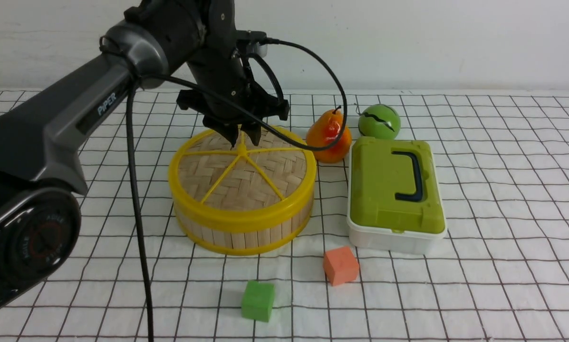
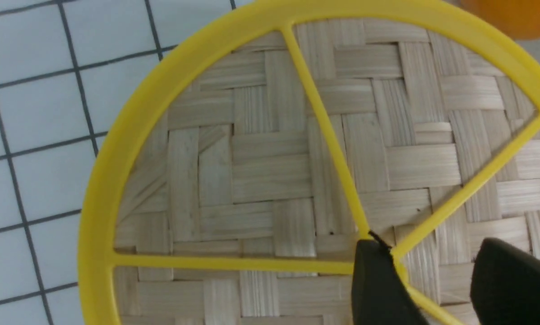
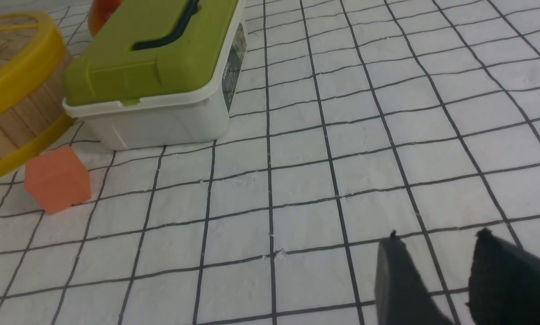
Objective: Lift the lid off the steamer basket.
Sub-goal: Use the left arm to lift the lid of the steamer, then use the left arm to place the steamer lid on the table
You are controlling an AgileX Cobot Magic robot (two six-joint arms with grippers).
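Note:
The steamer basket (image 1: 246, 235), a round tub of light wooden slats with yellow rims, stands mid-table. On top of it sits the lid (image 1: 241, 175), woven tan bamboo with a yellow rim and yellow spokes. My left gripper (image 1: 243, 137) hangs over the lid's hub, fingers pointing down. In the left wrist view the left gripper (image 2: 432, 243) is open. One fingertip sits at the hub of the lid (image 2: 260, 171), and a spoke runs between the fingers. My right gripper (image 3: 437, 237) is open above bare tablecloth, well off to the side of the basket (image 3: 8, 122).
A white box with a green lid and black handle (image 1: 396, 190) stands right of the basket. Behind them are an orange pear (image 1: 329, 135) and a green ball (image 1: 379, 121). An orange cube (image 1: 341, 265) and a green cube (image 1: 258, 300) lie in front.

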